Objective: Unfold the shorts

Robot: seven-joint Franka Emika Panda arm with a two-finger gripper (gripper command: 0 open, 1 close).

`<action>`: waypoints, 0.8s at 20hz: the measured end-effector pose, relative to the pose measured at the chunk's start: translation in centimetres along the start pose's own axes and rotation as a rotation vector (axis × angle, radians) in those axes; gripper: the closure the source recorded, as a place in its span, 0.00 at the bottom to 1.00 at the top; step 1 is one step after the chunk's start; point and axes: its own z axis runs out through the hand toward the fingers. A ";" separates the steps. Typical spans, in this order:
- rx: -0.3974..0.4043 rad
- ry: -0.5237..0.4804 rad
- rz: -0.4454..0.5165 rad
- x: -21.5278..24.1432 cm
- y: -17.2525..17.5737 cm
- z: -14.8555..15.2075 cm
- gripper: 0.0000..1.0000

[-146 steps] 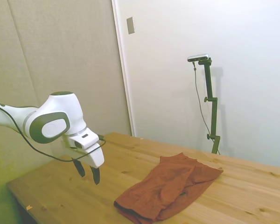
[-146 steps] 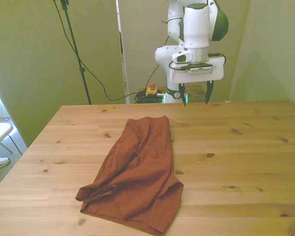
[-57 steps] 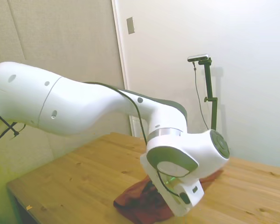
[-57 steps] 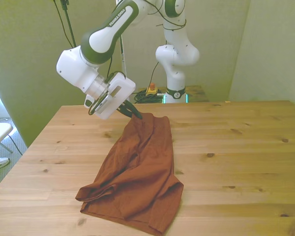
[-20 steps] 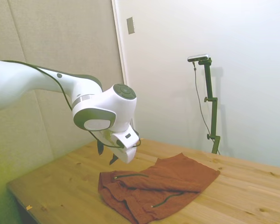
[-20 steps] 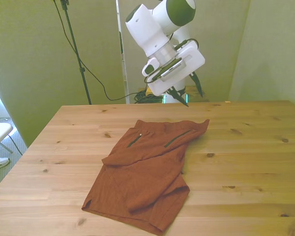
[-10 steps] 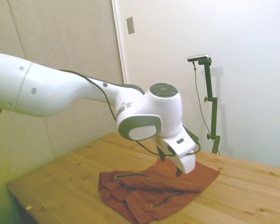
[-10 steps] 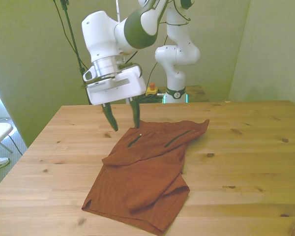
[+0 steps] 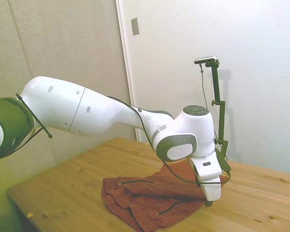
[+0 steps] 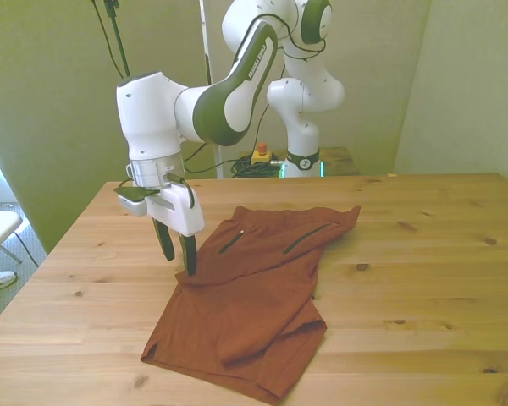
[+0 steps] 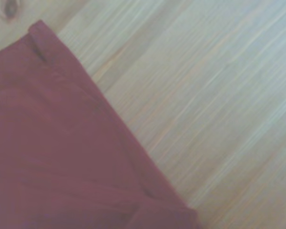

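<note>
Shorts (image 10: 254, 296): rust-red fabric, lay partly folded on the wooden table (image 10: 423, 279), towards the front view's left of centre. One portion spread flat toward the camera; the upper portion lay folded across, running to a corner at the front view's right. Two thin dark zippered pockets (image 10: 303, 236) faced up on the folded portion. Fabric rumpled along the folded edge.

Gripper (image 10: 177, 251): pointed down at the shorts' edge on the front view's left, fingertips (image 10: 189, 264) at or just above the cloth. Jaws stood fully open, nothing visibly between them. Contact with the fabric could not be determined.

Wrist view: blurred; showed a straight hemmed edge of the shorts (image 11: 52, 143) lying against bare table boards (image 11: 205, 95).
</note>
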 end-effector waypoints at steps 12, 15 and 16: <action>-0.018 -0.065 -0.001 -0.8 -2.2 2.7 1.00; -0.024 -0.076 -0.003 -1.0 -2.3 2.8 1.00; -0.028 -0.079 -0.004 -1.1 -2.3 2.8 1.00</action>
